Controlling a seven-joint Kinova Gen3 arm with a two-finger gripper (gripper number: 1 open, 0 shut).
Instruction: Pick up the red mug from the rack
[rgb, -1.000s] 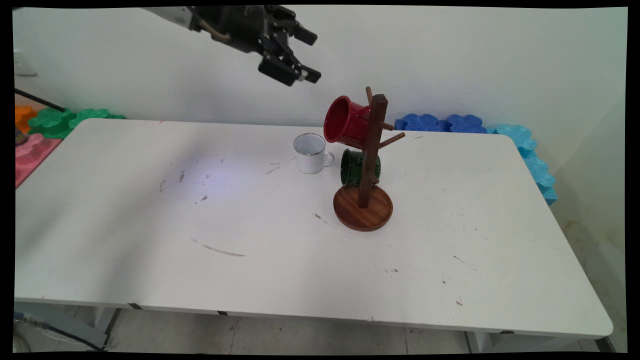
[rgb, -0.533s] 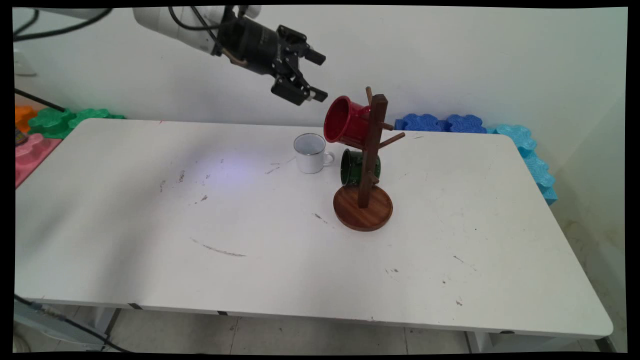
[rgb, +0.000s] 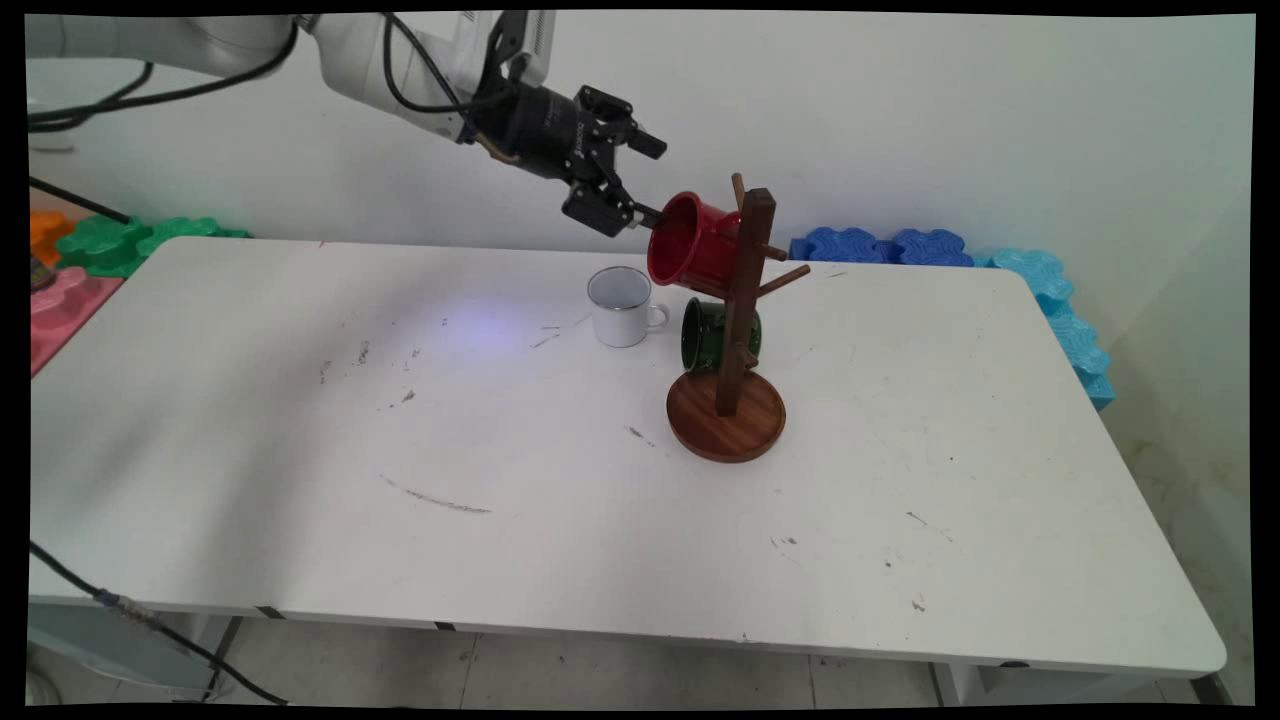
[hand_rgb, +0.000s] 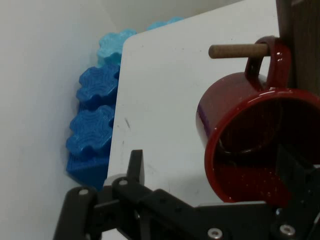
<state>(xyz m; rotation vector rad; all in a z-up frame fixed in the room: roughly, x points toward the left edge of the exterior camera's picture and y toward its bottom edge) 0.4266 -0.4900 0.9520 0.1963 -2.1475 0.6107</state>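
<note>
Main view, and here are three mugs round a wooden mug tree (rgb: 738, 330) standing on its round base a little right of the middle of the white bench (rgb: 300, 480). Top of the tree, a red mug (rgb: 693, 241) hangs by its handle from a peg, tipped on its side with its mouth facing left; nothing can be seen inside it. Below it, a green mug (rgb: 716, 335) hangs low on the trunk just above the base, mouth also to the left, its inside too dark to read. Left of the tree and apart from it, a white mug (rgb: 624, 307) stands upright on the bench, handle pointing right, and it looks empty.

The gripper (rgb: 650, 181) sits up at the red mug's mouth, coming in from the upper left, fingers spread apart and holding nothing. The lower finger is right at the red mug's rim; whether it touches I cannot tell. The upper finger stands clear above it.

Hand view now: the red mug (hand_rgb: 250, 140) fills the right side, open mouth toward the camera, handle looped over the wooden peg (hand_rgb: 235, 50), with one finger left of the mouth and the other overlapping it. Blue foam pieces (hand_rgb: 92, 125) lie along the bench's far edge by the wall
</note>
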